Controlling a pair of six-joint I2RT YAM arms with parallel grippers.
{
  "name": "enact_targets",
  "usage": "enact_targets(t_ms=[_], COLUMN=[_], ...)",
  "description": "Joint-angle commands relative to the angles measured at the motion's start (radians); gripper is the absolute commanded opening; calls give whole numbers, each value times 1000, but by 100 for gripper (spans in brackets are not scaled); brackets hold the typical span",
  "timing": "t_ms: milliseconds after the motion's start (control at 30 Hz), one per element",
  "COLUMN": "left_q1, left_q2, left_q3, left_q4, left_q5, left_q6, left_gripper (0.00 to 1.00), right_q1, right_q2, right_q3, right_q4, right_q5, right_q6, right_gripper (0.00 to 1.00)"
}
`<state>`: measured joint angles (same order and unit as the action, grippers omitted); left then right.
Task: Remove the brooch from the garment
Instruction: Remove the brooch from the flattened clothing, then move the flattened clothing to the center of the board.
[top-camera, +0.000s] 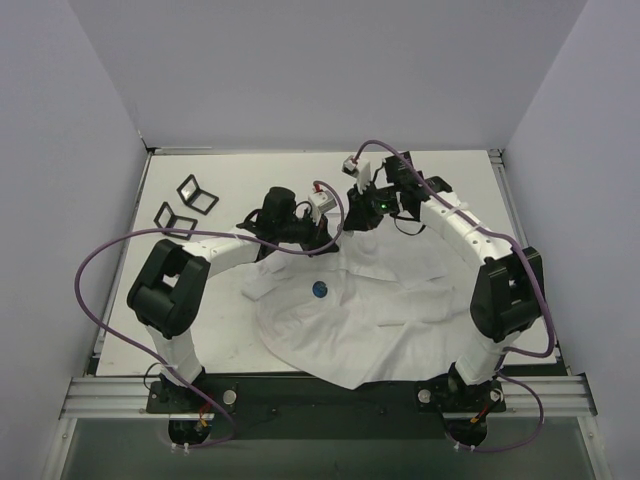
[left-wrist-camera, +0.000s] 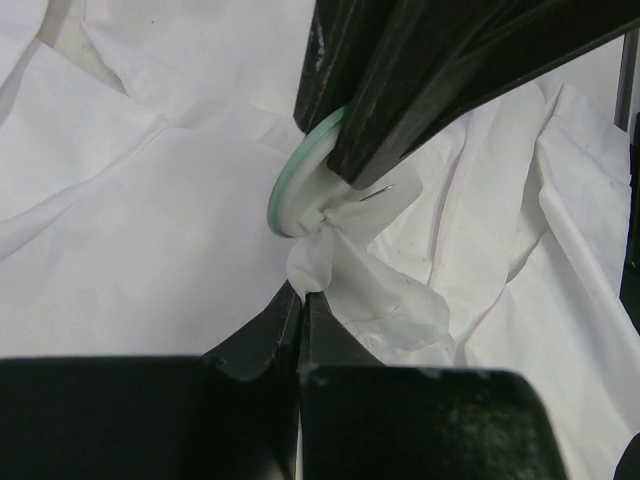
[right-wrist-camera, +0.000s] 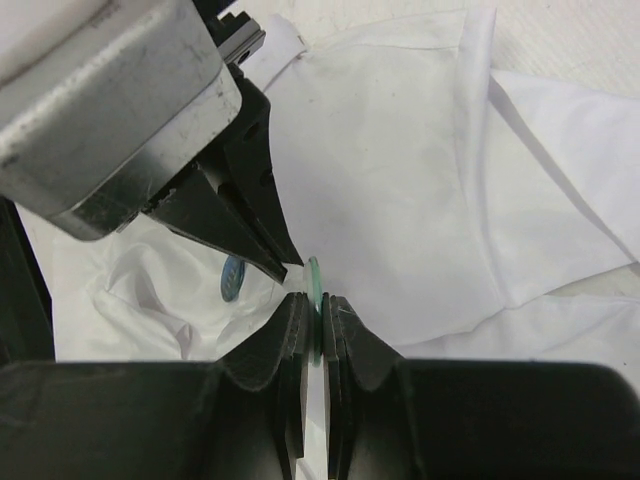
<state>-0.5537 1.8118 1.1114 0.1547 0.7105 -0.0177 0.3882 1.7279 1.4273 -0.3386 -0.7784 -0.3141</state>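
The white garment (top-camera: 400, 310) lies spread and rumpled on the table. Its far edge is lifted between the two grippers. In the right wrist view my right gripper (right-wrist-camera: 318, 300) is shut on a round green-rimmed brooch (right-wrist-camera: 315, 272), seen edge-on. From the left wrist view the same brooch (left-wrist-camera: 297, 190) shows its pale back and a bent pin, with the right fingers (left-wrist-camera: 400, 100) clamped over it. Just below it, my left gripper (left-wrist-camera: 303, 292) is shut on a pinch of the garment (left-wrist-camera: 330, 262). The left fingers (right-wrist-camera: 262, 250) sit right beside the brooch. Overhead, the left gripper (top-camera: 328, 240) and right gripper (top-camera: 362, 218) meet.
A blue round badge (top-camera: 319, 290) sits on the garment near its middle, and it also shows as the blue badge (right-wrist-camera: 233, 277) in the right wrist view. Two black square frames (top-camera: 197, 193) (top-camera: 175, 218) lie at the table's far left. Purple cables loop over both arms.
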Motion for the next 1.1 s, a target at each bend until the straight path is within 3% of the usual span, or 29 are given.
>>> enact_targets(t_ms=[0,567,867,1067], left_q1=[-2,1,51,106], left_q2=[-42,-46,-36,7], left_q3=[1,13,64,131], left_q4=[49,31,-36,-78], left_q5=[10,-77,-413,-493], left_q6=[-1,-4,-13,-18], left_gripper=[0,0,0,0], right_q1=[18,12,-101,-173], right_q2=[16,82,-2,-82], right_q3=[-8,18,25,-42], right_q4=[101,239,204,170], right_q5=[47,208,197,145], right_q6=[43,178,211,196], right_gripper=[0,0,0,0])
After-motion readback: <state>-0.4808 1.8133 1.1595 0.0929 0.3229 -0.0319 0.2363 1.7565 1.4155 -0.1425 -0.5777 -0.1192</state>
